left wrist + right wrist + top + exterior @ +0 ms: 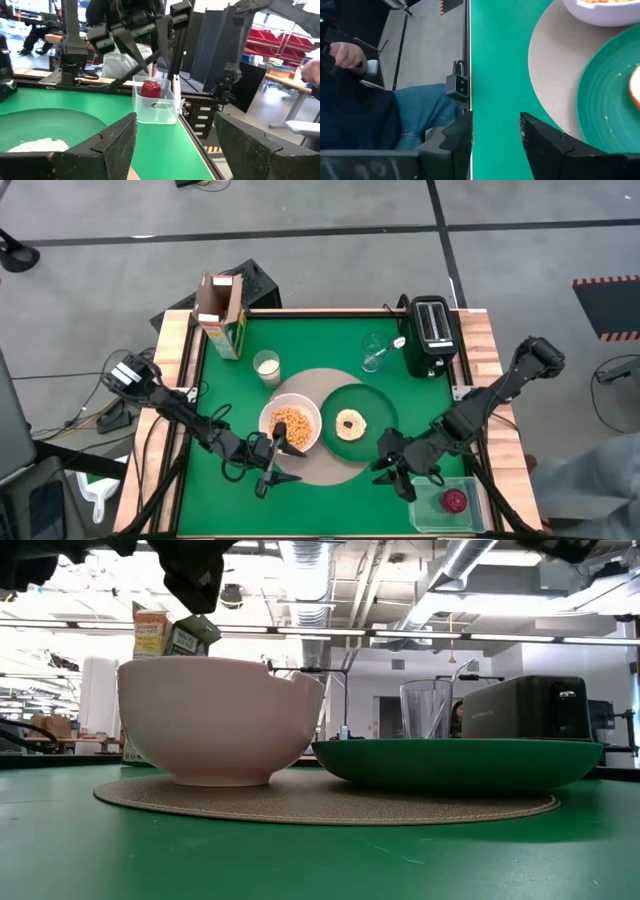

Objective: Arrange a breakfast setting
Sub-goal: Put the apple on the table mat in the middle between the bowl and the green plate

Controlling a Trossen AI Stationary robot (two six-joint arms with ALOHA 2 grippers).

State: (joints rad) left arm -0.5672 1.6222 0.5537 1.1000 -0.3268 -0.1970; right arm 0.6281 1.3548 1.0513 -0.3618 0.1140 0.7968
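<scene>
Mat [330, 468], cereal-filled bowl [290, 426], plate [358, 423] with bagel [350, 423]: sitting placed. Red fruit [455, 500] lying in tub [444, 507], remaining. Left end effector [272, 468], right end effector [403, 472]: both gaping, holding nothing.

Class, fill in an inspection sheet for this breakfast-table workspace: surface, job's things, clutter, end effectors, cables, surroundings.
Surface: green table top, wooden edges.
Job's things: round tan mat carries white bowl of cereal and dark-green plate with small bagel; yellow-green cereal box at back left; small red fruit in clear plastic tub.
Clutter: black toaster, clear glass, small white cup.
End effectors: left end effector open beside bowl; right end effector open, empty, near tub.
Cables: bundle on floor, left.
Surroundings: seated person.
</scene>
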